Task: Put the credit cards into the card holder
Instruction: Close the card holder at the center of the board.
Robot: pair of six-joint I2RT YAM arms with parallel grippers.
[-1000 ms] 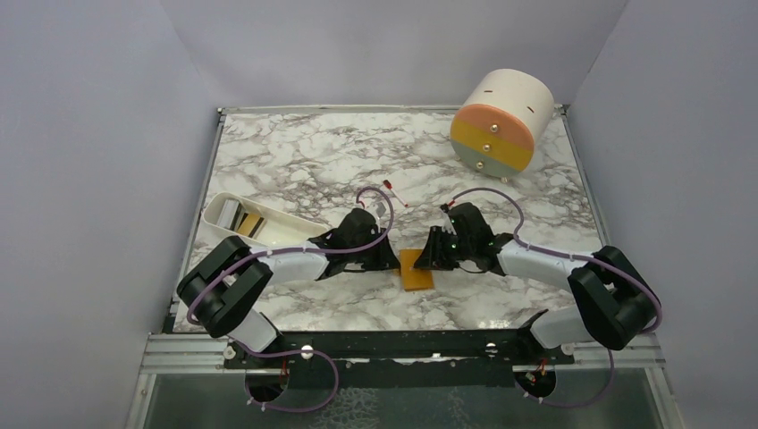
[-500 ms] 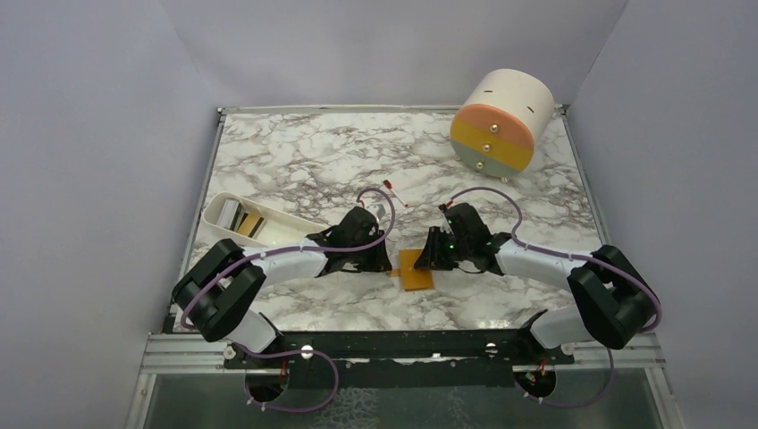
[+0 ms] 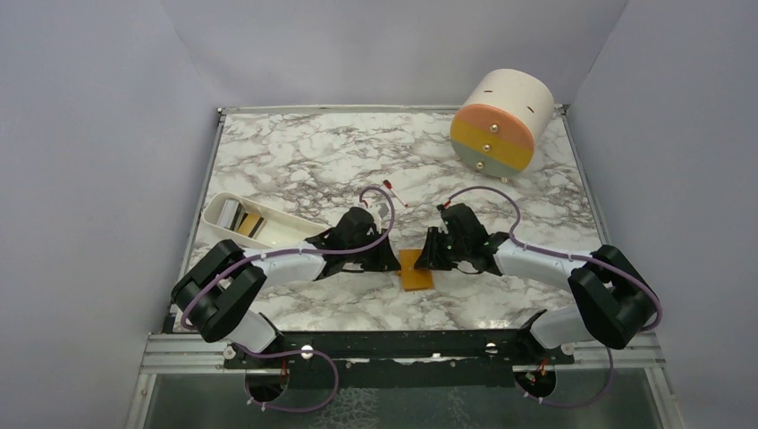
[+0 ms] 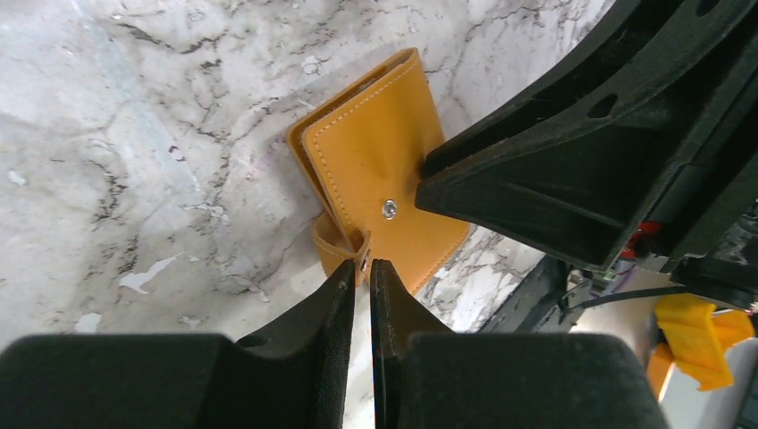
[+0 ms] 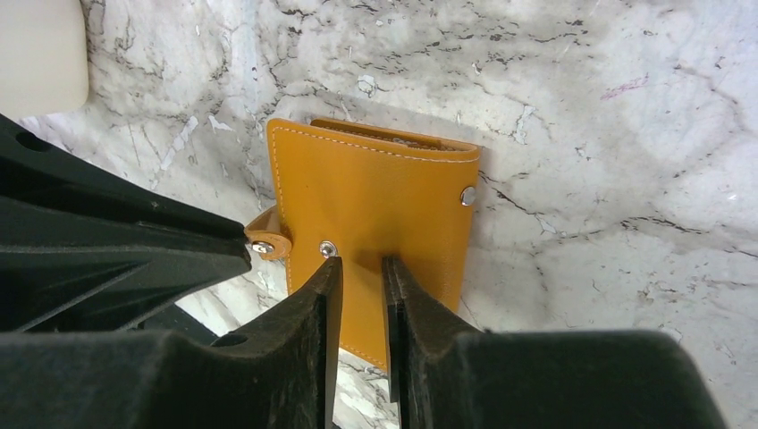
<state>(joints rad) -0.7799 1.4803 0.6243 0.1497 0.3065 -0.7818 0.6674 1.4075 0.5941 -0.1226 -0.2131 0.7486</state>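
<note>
Well left of left jaws: white tray [image 3: 284,233] holding credit cards [image 3: 249,223]. Left gripper [image 4: 361,268] - jaws almost together, nipping end of snap tab [image 4: 338,243]. Card holder [image 4: 375,152] folded, flat on marble table [image 3: 313,152], between both jaw pairs. Right gripper [image 5: 357,268] - jaws nearly together, tips pressing on holder's cover.

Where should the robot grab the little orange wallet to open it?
Probably by the small snap strap poking out from the card holder at its edge, coming in from that side. The holder lies flat and closed on the table, so its cover gives little to pinch; the loose strap sticks clear.
</note>
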